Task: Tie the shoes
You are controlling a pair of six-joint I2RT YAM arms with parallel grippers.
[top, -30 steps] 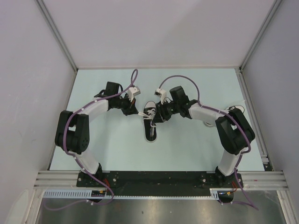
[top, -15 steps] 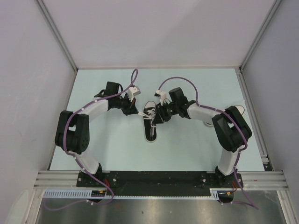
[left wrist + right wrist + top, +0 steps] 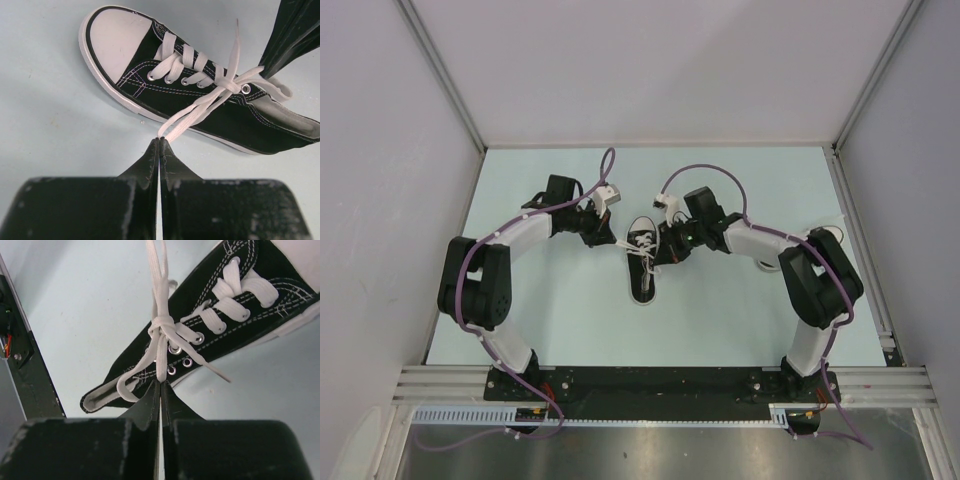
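Observation:
One of the shoes [image 3: 642, 266], a small black sneaker with a white toe cap, lies mid-table with its toe toward the back. In the left wrist view the shoe [image 3: 215, 117] lies across the top, a knot of white lace [image 3: 226, 85] at its upper eyelets. My left gripper [image 3: 616, 241] [image 3: 160, 140] is shut on a doubled strand of lace [image 3: 192, 116] that runs taut to the knot. On the shoe's right side, my right gripper [image 3: 661, 254] [image 3: 161, 382] is shut on the lace [image 3: 161, 360] just below the knot, over the shoe [image 3: 225, 342]. A loose loop [image 3: 125, 382] hangs beside it.
White walls and metal posts [image 3: 445, 75] close in the pale table [image 3: 720, 320] at left, back and right. A white rounded thing [image 3: 826, 234] shows behind the right arm's elbow. The black base rail [image 3: 650, 385] runs along the near edge.
My right gripper has shut on the lace by the knot, and its arm has shifted slightly. The left arm and the shoe have stayed put.

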